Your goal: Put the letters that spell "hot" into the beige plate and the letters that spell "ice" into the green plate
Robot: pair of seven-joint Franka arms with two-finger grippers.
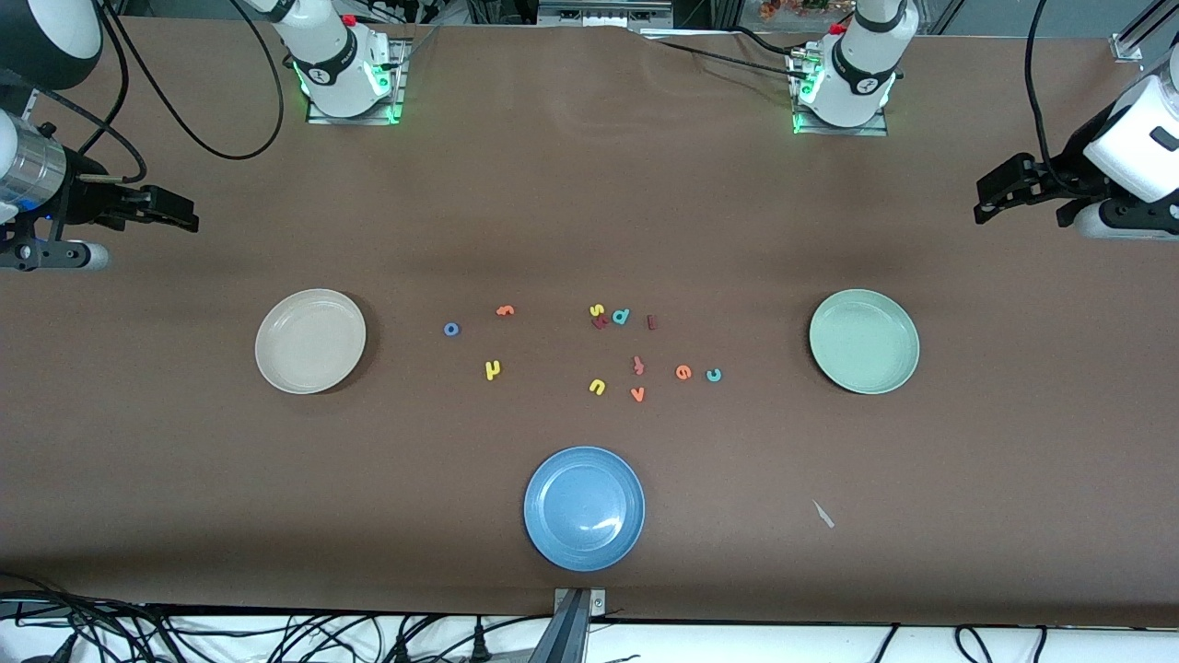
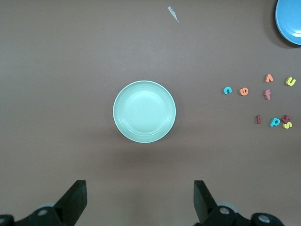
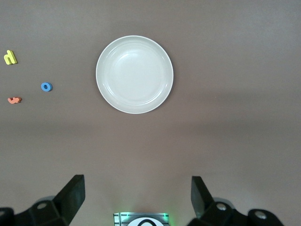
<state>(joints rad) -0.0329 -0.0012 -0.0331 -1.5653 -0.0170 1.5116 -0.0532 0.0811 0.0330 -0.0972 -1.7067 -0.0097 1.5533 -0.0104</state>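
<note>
The beige plate [image 1: 311, 341] [image 3: 134, 74] lies toward the right arm's end of the table, and the green plate [image 1: 864, 341] [image 2: 144, 111] toward the left arm's end. Between them lie the yellow h [image 1: 493, 370], blue o [image 1: 451, 329] and orange r [image 1: 504, 310], all closer to the beige plate. The maroon i [image 1: 651, 321], teal c [image 1: 713, 375] and orange e [image 1: 682, 372] lie closer to the green plate. My right gripper [image 1: 187, 217] [image 3: 138, 197] hangs open and empty over bare table at its end. My left gripper [image 1: 984, 204] [image 2: 140, 200] does the same at its own end.
A blue plate [image 1: 584, 508] sits nearer the front camera than the letters. Other letters lie mixed in: yellow s [image 1: 596, 310], teal d [image 1: 621, 317], reddish hooked letter [image 1: 637, 366], yellow u [image 1: 597, 387], orange v [image 1: 637, 394]. A small pale scrap [image 1: 822, 514] lies beside the blue plate.
</note>
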